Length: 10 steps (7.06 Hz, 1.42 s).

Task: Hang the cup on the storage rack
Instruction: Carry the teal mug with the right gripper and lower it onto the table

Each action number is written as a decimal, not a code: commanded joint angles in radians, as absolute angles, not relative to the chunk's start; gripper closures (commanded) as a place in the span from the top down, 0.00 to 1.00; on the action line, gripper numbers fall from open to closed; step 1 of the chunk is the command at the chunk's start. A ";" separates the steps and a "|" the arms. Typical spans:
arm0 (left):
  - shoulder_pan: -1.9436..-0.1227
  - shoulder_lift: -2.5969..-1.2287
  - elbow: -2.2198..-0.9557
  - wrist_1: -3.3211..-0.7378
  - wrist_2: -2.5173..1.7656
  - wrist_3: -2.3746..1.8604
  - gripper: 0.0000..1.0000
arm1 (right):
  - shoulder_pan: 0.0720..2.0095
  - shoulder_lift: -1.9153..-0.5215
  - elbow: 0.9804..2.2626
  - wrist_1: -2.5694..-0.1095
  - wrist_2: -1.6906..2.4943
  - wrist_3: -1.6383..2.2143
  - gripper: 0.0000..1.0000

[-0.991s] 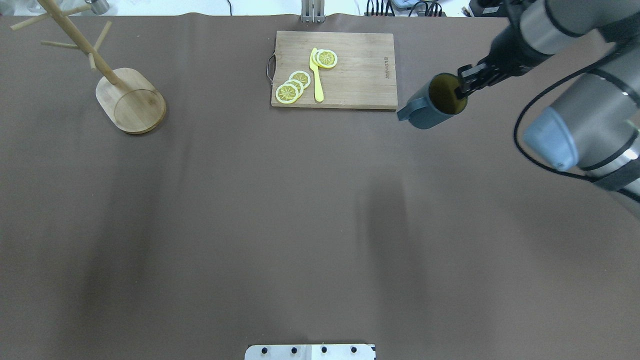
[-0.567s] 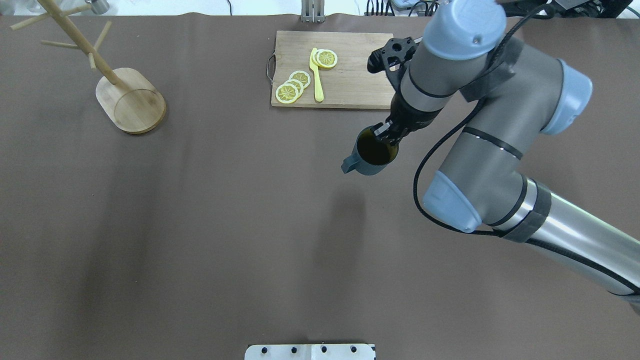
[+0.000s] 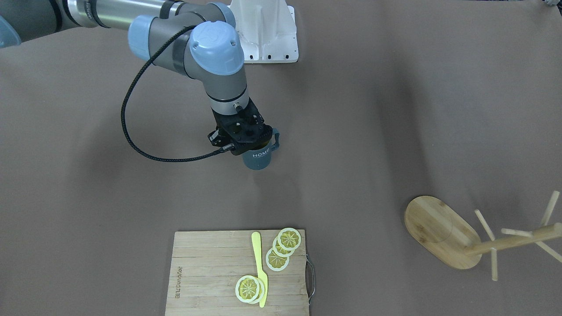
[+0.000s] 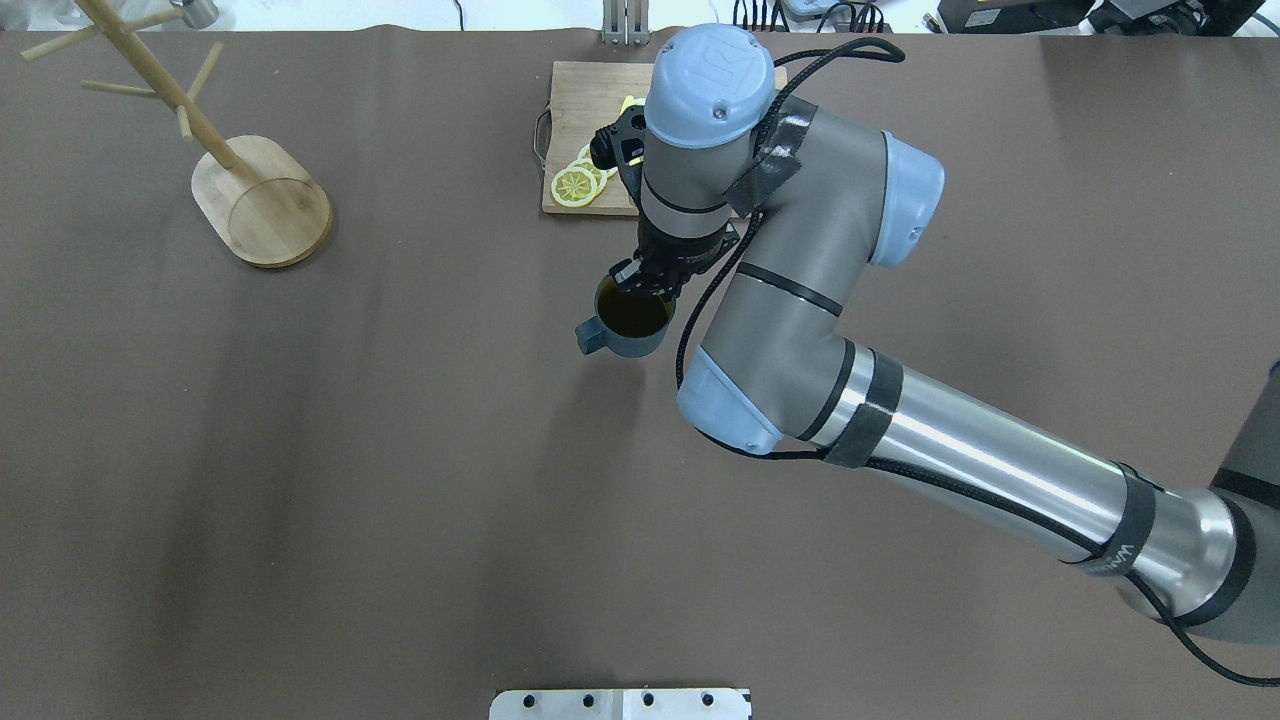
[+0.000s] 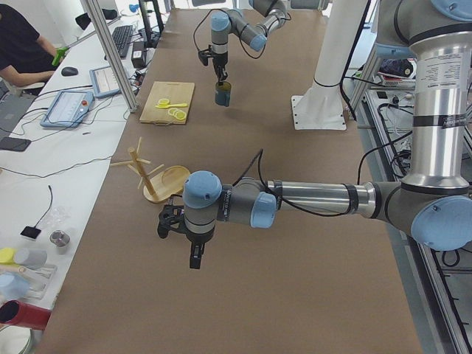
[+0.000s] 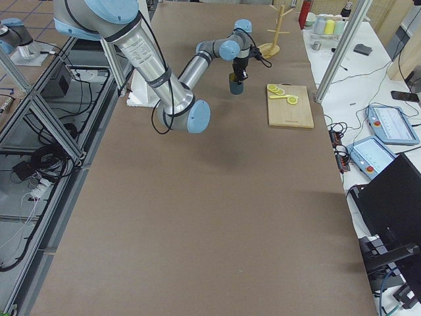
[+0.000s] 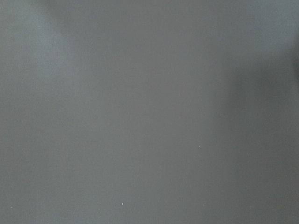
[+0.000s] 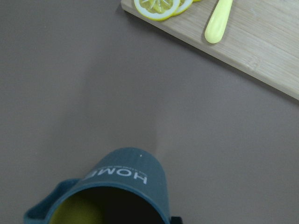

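The cup [image 4: 630, 322] is a slate-blue mug with a yellow inside and "HOME" lettering; it also shows in the front view [image 3: 258, 159] and the right wrist view [image 8: 126, 184]. My right gripper [image 4: 648, 285] is shut on its rim and holds it upright over the table, just in front of the cutting board, handle toward the rack side. The storage rack [image 4: 262, 195], a bamboo mug tree, stands far off at the back left, also in the front view [image 3: 439, 232]. My left gripper [image 5: 193, 254] shows only in the exterior left view; it is empty, but I cannot tell whether it is open or closed.
A wooden cutting board [image 4: 575, 90] with lemon slices [image 3: 283, 248] and a yellow knife [image 3: 259, 263] lies at the back middle, partly under my right arm. The left wrist view shows only bare table cloth.
My right arm has carried the cup from the right of the cutting board leftward and nearer the robot, to in front of the board's left part. The rack has not moved.
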<state>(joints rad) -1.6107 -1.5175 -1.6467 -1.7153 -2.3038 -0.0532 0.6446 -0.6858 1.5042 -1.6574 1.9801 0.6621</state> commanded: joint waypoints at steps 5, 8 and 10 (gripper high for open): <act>-1.611 -1.525 -1.620 -1.723 -2.303 -0.052 0.99 | 0.598 -0.673 1.431 -1.597 1.987 0.629 0.00; -1.611 -1.528 -1.629 -1.721 -2.306 -0.054 0.99 | 0.592 -0.669 1.449 -1.591 1.986 0.653 0.99; -1.614 -1.520 -1.710 -1.713 -2.408 -0.061 0.99 | 0.668 -0.672 1.517 -1.604 2.116 0.679 0.99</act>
